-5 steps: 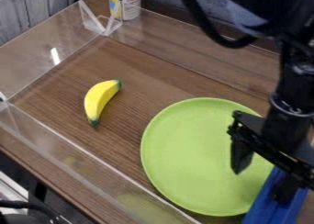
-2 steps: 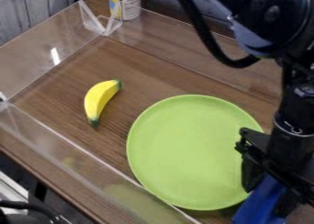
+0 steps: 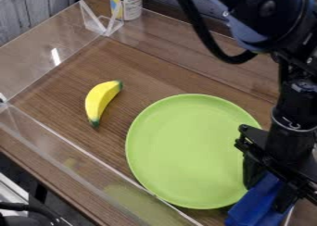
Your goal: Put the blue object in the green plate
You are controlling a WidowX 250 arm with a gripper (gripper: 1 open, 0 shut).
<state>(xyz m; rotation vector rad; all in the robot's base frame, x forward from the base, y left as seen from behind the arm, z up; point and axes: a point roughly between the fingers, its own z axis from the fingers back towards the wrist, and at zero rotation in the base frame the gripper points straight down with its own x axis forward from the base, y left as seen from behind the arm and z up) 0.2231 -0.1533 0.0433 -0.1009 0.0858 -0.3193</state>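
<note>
Lying directly under the claw (image 3: 269, 174), blue object (image 3: 260, 207) beside green plate (image 3: 180, 156)

Even, fairly bright indoor light; low resolution, soft overall. White glare streaks on clear wall (image 3: 50, 54) at upper left. Green plate (image 3: 186, 156) evenly lit, faint shadow along its left rim. Dark arm at right slightly blurred

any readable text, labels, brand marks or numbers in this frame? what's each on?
None readable.
Container at the top edge: a label with yellow and red patches, print too small and blurred to read.
Banana, green plate, blue object, gripper: no visible markings.
</note>
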